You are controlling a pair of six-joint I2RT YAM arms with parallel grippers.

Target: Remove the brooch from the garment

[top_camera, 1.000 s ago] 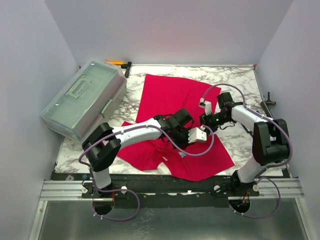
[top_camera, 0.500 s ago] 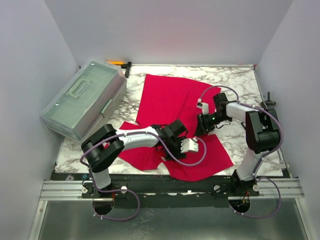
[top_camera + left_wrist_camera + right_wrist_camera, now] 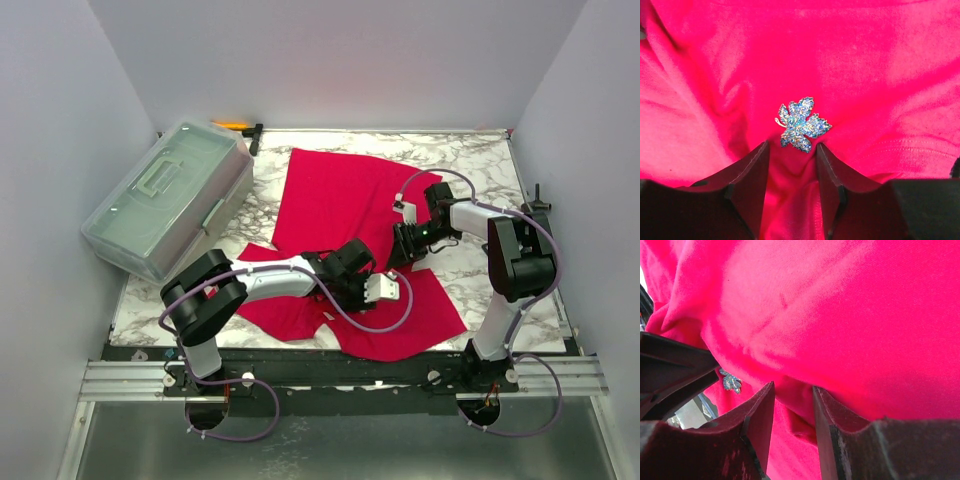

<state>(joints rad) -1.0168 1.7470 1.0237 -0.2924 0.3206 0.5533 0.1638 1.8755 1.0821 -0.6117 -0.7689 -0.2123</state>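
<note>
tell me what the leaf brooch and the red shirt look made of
Brooch: probably metal, with a gold-toned edge and a face paved with tiny blue-silver stones or glitter that sparkle.
Garment: soft matte knit cloth, possibly cotton, with a fine grain, a stitched hem and loose folds.

garment (image 3: 330, 200) on table (image 3: 480, 160) | box (image 3: 170, 195) left of garment | brooch (image 3: 801, 125) on garment
</note>
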